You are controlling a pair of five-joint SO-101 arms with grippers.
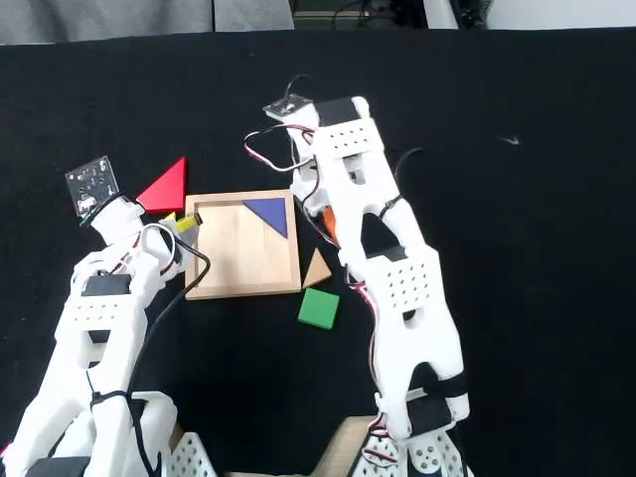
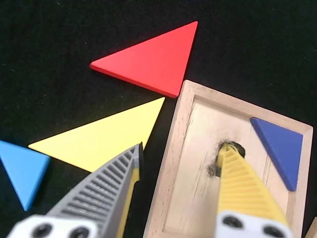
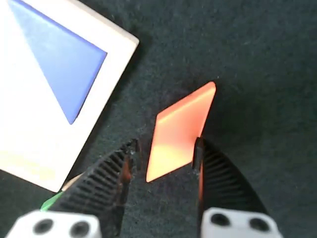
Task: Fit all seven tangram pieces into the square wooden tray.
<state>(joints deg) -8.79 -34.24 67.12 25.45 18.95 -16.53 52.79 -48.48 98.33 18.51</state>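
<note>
Upon the black table (image 1: pixel 517 248) sits the wooden tray (image 1: pixel 243 256), grey backdrop (image 1: pixel 99 20) beyond.

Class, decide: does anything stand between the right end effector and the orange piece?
Nothing visible does. The orange piece lies directly between the open fingers of the right end effector.

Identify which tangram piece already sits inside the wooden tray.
The dark blue triangle, flat in a corner of the tray; every other piece lies outside it.
</note>
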